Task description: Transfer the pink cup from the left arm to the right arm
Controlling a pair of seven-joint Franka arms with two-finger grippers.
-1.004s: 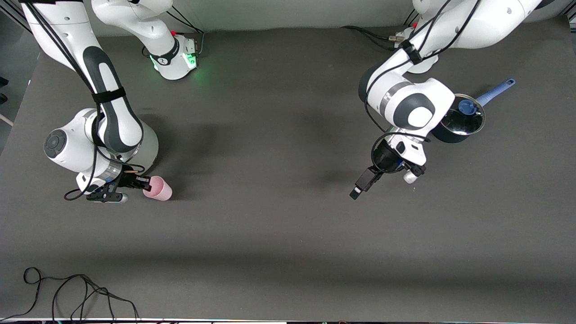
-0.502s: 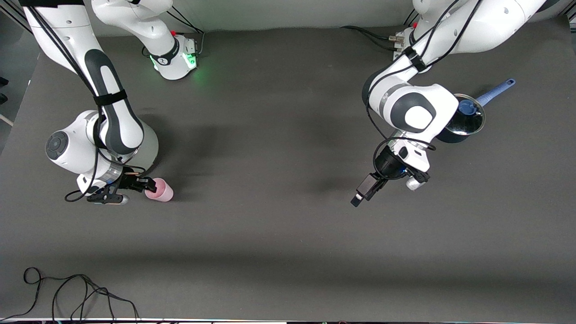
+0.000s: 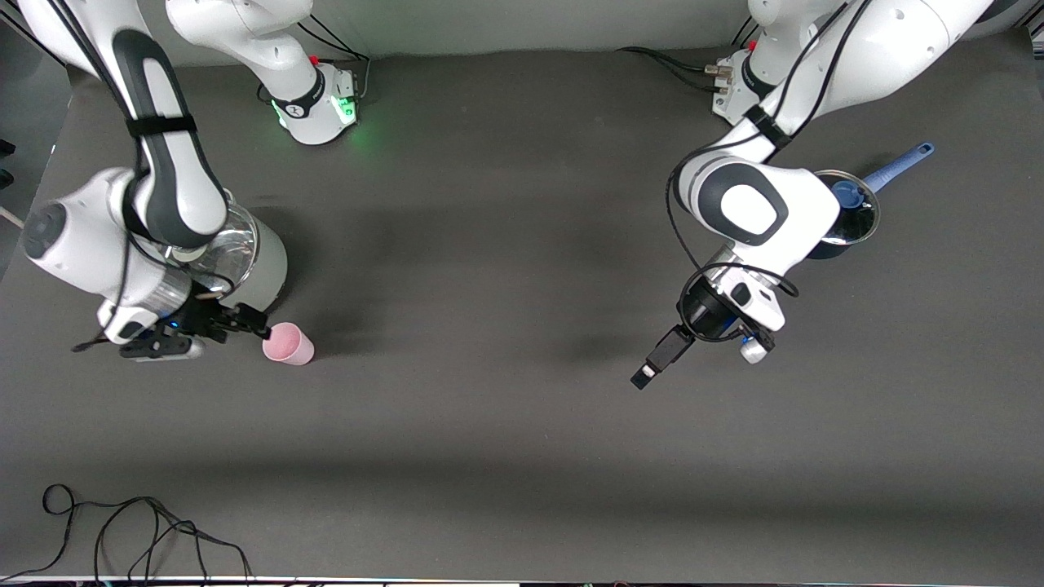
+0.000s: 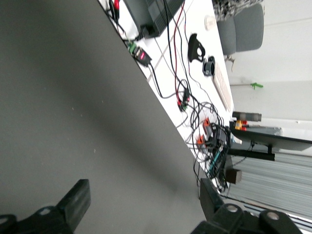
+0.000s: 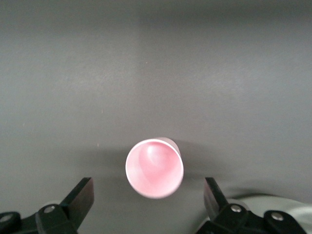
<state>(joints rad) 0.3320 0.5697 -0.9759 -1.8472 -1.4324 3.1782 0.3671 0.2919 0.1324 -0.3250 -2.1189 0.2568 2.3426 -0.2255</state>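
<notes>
The right gripper [image 3: 245, 323] has released the pink cup [image 3: 288, 343] and withdrawn, fingers spread. The cup stands empty on the table [image 3: 489, 408], just beside it. The left gripper [image 3: 659, 359] hangs open over the table, slightly higher than before.

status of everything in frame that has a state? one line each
pink cup: upright on the table, open end up, empty, not held.
right gripper: open, beside the pink cup, fingers clear of it.
left gripper: open, holding nothing, over bare table at the left arm's end.
pot: upright on the table, glass lid on, partly hidden by the left arm.
</notes>
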